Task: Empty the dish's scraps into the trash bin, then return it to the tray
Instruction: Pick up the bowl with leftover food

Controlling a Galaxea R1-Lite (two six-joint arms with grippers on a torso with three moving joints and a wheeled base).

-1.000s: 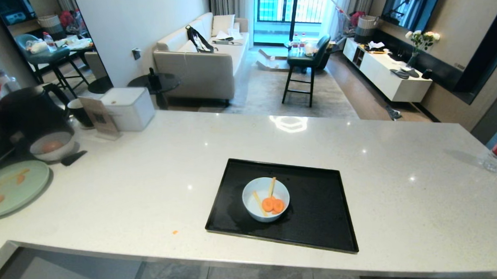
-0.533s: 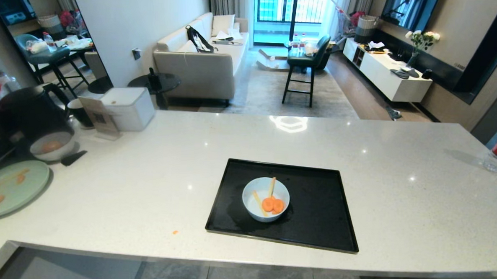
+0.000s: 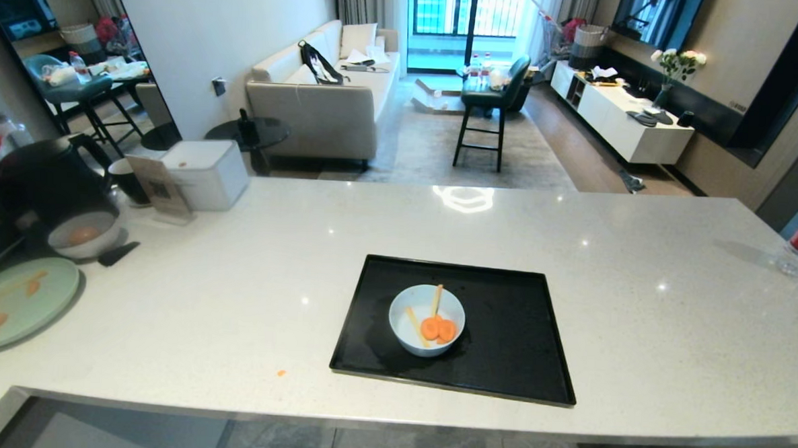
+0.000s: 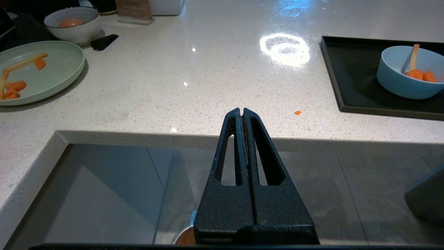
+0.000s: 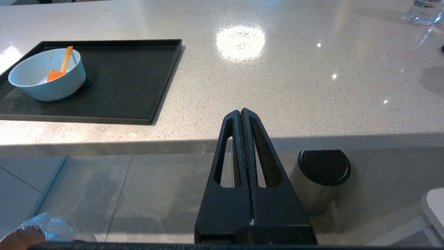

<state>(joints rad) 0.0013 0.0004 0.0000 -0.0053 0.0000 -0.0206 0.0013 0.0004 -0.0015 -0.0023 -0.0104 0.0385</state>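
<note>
Bowl (image 3: 426, 327) with carrot scraps (image 3: 438, 329) sits on tray (image 3: 515, 337); left claw (image 4: 241, 113) and right claw (image 5: 240, 113) closed, empty, parked in front of bench (image 3: 233, 311) edge, pre-reach.

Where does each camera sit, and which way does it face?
Head view: high on the robot, facing forward and down at the counter with the tray and the dish; no arm shows.
Left wrist view: low before the counter edge, behind the shut left gripper, facing the counter.
Right wrist view: likewise, behind the shut right gripper; trash bin on the floor.
All three share tray and dish.
</note>
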